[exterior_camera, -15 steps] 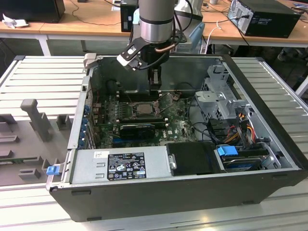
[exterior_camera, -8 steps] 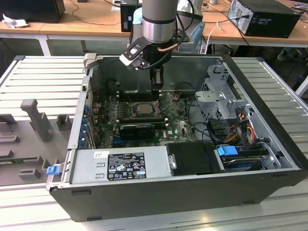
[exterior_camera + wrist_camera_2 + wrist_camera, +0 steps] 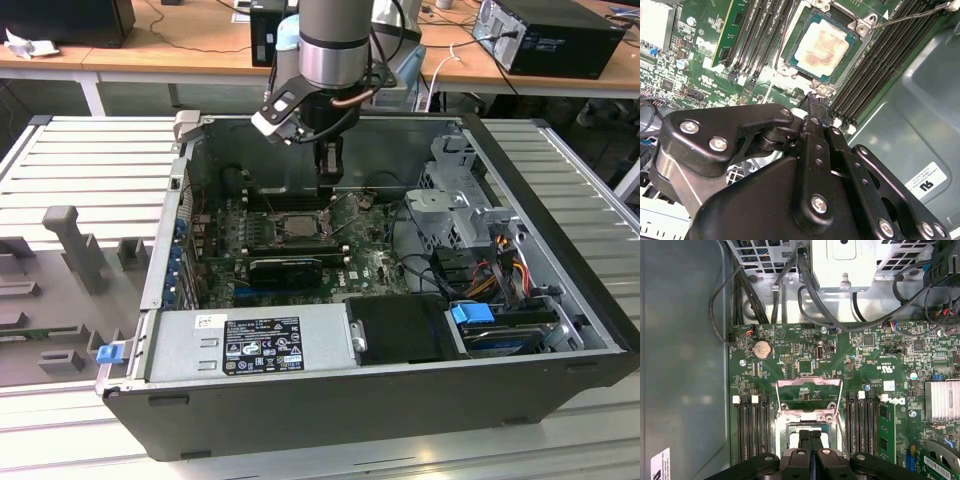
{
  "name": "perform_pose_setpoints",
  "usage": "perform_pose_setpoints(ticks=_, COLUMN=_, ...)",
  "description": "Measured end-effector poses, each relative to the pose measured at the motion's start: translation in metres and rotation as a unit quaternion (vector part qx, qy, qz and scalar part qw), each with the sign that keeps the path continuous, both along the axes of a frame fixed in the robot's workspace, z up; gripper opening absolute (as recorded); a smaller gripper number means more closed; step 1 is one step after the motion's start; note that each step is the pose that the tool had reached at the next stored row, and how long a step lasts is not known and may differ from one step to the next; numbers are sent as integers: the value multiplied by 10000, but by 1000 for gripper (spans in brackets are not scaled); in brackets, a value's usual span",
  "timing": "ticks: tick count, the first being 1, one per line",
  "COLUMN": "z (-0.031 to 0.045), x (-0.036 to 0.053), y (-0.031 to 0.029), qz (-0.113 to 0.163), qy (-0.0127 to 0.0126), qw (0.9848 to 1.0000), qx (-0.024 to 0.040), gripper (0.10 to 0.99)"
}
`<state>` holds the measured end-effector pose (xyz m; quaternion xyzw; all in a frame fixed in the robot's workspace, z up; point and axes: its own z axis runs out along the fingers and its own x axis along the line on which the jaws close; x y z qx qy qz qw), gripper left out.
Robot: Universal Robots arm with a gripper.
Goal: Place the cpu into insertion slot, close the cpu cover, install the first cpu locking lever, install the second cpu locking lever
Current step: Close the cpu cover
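Beige cpu (image 3: 821, 44) socketed, closed gripper (image 3: 812, 98) just beside

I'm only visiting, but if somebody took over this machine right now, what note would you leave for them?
Gripper: shut, holding nothing, poised just above the insertion slot.
The cpu sits seated in that slot.
The cpu cover is open, tipped back off the chip.
Done: chip placed.
Left: cover not closed, levers not fastened; one locking lever stands free.
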<state>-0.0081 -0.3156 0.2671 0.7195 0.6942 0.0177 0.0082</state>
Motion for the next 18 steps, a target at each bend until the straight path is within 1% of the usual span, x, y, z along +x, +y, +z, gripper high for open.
perform_pose_setpoints(ticks=18, z=4, x=71, y=0, qz=0, qy=6, qw=10000, qx=0, gripper=106)
